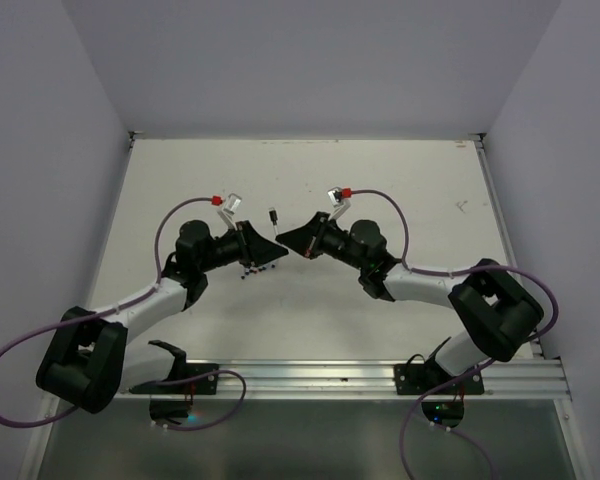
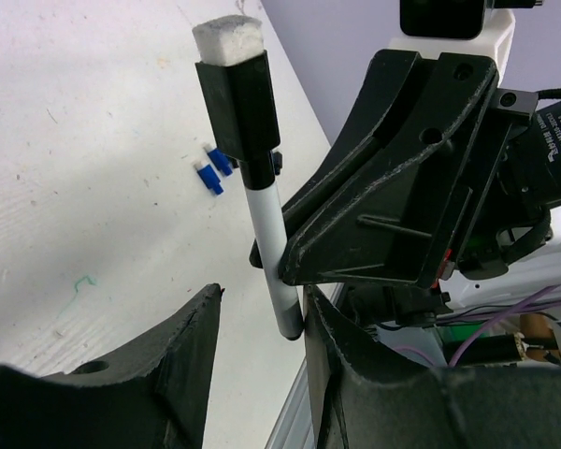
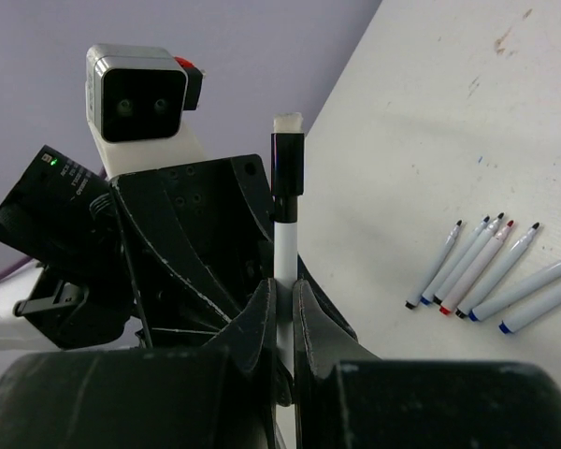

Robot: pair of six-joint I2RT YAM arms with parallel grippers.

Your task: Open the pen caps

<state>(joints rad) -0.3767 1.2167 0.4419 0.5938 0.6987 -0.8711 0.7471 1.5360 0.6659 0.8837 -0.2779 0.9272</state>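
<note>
My right gripper (image 3: 282,285) is shut on the white barrel of a pen (image 3: 285,248) that stands upright. The pen's black cap (image 2: 238,103), topped with a white felt pad, sits on its upper end. My left gripper (image 2: 262,296) is open around the barrel's lower end (image 2: 282,304), which rests against the right finger (image 2: 329,346). Two loose blue pen caps (image 2: 213,170) lie on the table behind. From above, both grippers (image 1: 280,245) meet tip to tip at mid-table.
Several uncapped pens (image 3: 486,267) lie side by side on the white table (image 3: 430,122) beneath my left gripper. The table's near metal rail (image 1: 380,378) runs under the arm bases. Grey walls close in the table on three sides.
</note>
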